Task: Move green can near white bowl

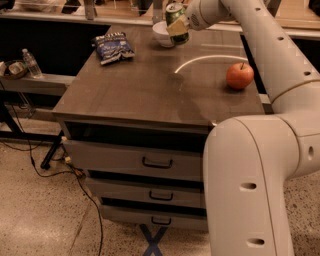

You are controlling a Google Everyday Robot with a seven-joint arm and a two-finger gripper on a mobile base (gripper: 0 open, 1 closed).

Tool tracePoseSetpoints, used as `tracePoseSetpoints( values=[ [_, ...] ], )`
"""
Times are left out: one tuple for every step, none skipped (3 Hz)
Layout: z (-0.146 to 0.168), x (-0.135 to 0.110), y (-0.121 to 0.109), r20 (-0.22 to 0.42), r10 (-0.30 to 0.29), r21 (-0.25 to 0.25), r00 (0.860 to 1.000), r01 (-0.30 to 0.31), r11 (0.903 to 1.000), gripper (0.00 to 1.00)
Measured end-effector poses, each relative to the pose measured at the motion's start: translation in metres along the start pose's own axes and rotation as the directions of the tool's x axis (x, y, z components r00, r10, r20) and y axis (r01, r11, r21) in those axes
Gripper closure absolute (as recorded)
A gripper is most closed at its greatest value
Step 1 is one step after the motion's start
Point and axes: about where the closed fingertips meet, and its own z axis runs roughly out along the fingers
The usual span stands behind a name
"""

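The green can [174, 12] has a silver top and is held tilted in my gripper [179, 27], with a tan finger pad across its lower half. The gripper is shut on the can at the far edge of the table. The white bowl [161, 34] stands on the table just left of the can and partly behind it. The can's lower end shows well below the bowl's right rim. I cannot tell whether the can touches the table or the bowl.
A dark blue snack bag [113, 47] lies at the table's far left. A red apple [240, 76] sits at the right near the edge. The brown table top [150, 90] sits over drawers [157, 162]. A water bottle [31, 62] stands on a shelf to the left. My arm [270, 55] crosses the right side.
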Motion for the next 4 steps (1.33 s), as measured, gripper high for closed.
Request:
tracePoseSetpoints(
  values=[
    [0.018, 0.034, -0.011, -0.032, 0.117, 0.028, 0.993, -0.117, 0.9928, 1.00],
    [0.037, 0.048, -0.021, -0.013, 0.187, 0.051, 0.982, -0.186, 0.9812, 0.97],
    [0.048, 0.054, -0.029, 0.005, 0.213, 0.066, 0.977, -0.212, 0.9749, 0.75],
    [0.050, 0.060, -0.040, 0.013, 0.218, 0.094, 0.976, -0.218, 0.9714, 0.51]
  ],
)
